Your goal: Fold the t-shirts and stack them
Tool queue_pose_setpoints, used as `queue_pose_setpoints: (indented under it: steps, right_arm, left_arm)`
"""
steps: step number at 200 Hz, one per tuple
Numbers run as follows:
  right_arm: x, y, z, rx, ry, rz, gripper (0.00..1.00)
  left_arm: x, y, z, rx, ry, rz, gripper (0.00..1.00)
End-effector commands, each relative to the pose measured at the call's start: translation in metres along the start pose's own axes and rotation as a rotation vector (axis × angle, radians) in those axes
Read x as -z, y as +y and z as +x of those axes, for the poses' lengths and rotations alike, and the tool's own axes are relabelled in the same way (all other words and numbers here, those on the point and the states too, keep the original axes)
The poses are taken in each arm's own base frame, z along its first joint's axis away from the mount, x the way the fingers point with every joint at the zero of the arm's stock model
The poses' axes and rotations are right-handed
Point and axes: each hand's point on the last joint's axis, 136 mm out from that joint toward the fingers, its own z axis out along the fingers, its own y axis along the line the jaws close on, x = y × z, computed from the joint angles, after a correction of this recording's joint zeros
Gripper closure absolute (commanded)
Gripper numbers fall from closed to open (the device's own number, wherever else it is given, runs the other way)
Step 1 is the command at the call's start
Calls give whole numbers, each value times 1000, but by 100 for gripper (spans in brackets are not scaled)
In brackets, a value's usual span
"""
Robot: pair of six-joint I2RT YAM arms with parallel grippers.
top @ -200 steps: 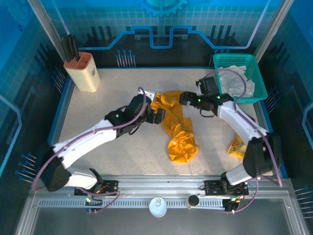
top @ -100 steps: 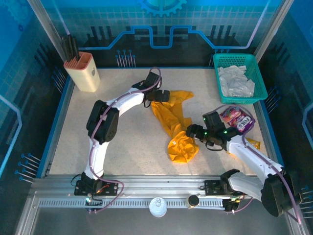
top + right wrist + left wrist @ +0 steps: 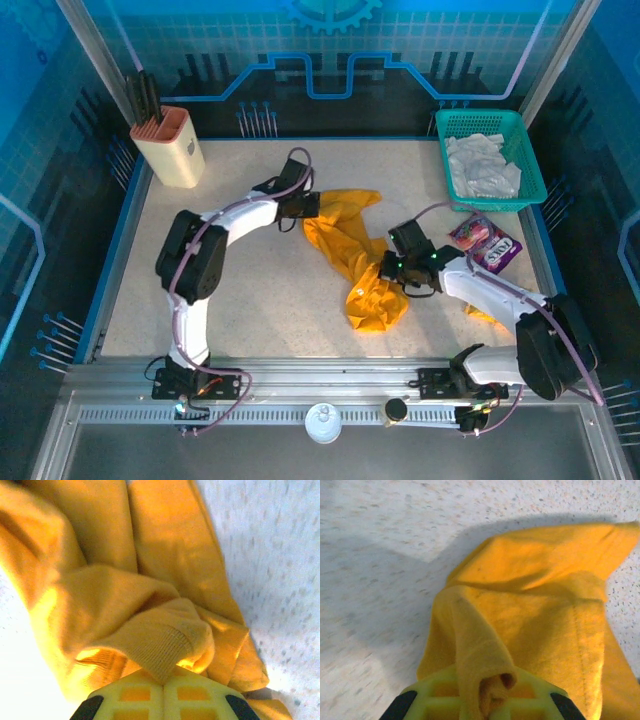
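Observation:
The mustard-orange t-shirt [image 3: 352, 255] lies crumpled in a long strip on the table's middle. My left gripper [image 3: 308, 205] is at its upper left end, shut on a rolled fold of the cloth [image 3: 485, 680]. My right gripper [image 3: 388, 270] sits against the shirt's lower right side, shut on a ribbed hem or collar edge [image 3: 170, 645]. In the right wrist view the yellow fingertips [image 3: 145, 692] meet with the cloth pinched at their tips. The pale white-grey t-shirt [image 3: 482, 165] lies bunched in the teal basket [image 3: 443, 125] at the back right.
A purple packet [image 3: 487, 240] lies right of my right arm, and a yellow packet [image 3: 485, 312] shows partly under that arm's forearm. A beige holder with dark utensils [image 3: 168, 148] stands at the back left. A blue rim edges the table.
Both grippers went from open to shut on the orange shirt. The left moved to its upper left end; the right came down from near the basket to its lower right side.

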Motion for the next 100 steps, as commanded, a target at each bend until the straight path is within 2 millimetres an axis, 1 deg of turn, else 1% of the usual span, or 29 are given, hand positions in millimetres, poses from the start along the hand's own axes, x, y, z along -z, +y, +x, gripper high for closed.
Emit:
queue_pose_setpoints:
  steps: [1,11,20,35,41,44,57,65,72,81,91,100]
  right_arm:
    - [26,-7,-37,110,-130,69,100]
    - [30,-3,-51,155,-163,39,100]
    - [30,3,-64,201,-185,-11,100]
    - [25,12,-83,255,-190,-116,100]
    - [17,9,-85,262,-170,-131,90]
    - [19,12,-95,262,-181,-141,84]
    - [7,2,-106,242,-146,-103,49]
    - [2,-3,-108,223,-116,-76,36]
    - [-1,-5,-107,206,-94,-61,30]
    - [-2,-2,-102,186,-80,-72,26]
    - [0,8,-91,190,-78,-100,24]
    - [3,20,-77,223,-76,-114,23]
  left_arm:
    - [60,23,-28,47,-166,-70,100]
    - [80,35,-23,57,-193,-112,100]
    - [99,42,-20,57,-223,-136,100]
    - [120,50,-7,65,-238,-150,100]
    - [123,53,1,74,-233,-149,100]
    - [126,53,3,78,-233,-145,100]
    - [128,58,18,101,-220,-143,100]
    - [127,61,28,116,-209,-144,100]
    - [125,64,35,128,-201,-148,100]
    - [122,67,44,145,-189,-152,100]
    - [119,70,53,162,-179,-150,100]
    - [116,71,58,178,-175,-146,100]
